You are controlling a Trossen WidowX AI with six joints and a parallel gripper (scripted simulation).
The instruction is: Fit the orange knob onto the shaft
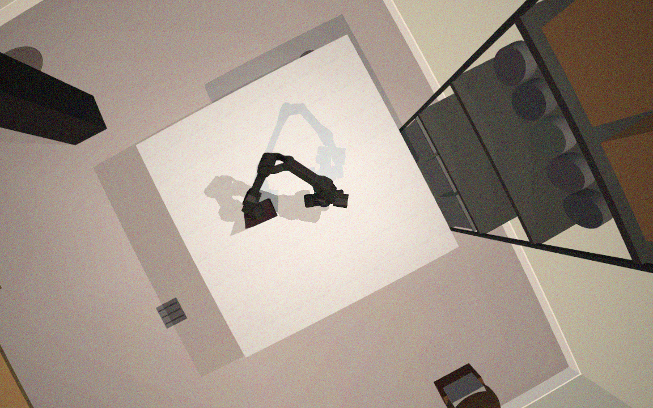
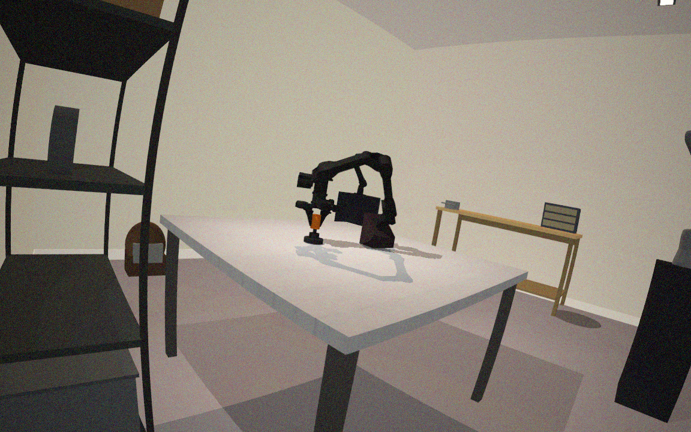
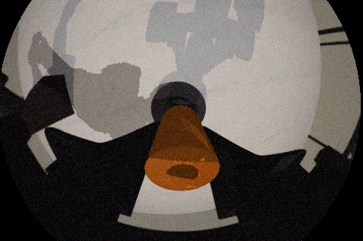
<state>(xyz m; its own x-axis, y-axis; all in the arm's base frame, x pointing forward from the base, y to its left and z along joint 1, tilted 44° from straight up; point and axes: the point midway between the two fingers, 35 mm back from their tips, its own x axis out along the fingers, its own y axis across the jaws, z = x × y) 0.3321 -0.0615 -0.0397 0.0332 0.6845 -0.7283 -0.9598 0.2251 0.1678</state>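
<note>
The orange knob (image 2: 315,221) (image 3: 179,135) is upright between the fingers of my gripper (image 2: 315,220) (image 3: 180,128), which is shut on it. In the wrist view its top face shows a D-shaped hole. The dark round pedestal (image 2: 313,240) (image 3: 160,106) stands on the table directly below the knob. In the exterior view the knob's lower end is above the pedestal's wide base, over the dark middle part. The shaft's flat side is hidden, and I cannot tell how far the shaft is inside the knob. In the top view the arm hides knob and pedestal.
The white table (image 1: 318,284) (image 2: 348,300) carries the arm's base (image 1: 260,215) (image 2: 376,233) and a dark panel (image 2: 357,206) beside the gripper in the exterior view. A dark shelf rack (image 1: 491,152) (image 2: 53,300) stands off the table's edge. The arm casts shadows across the table top.
</note>
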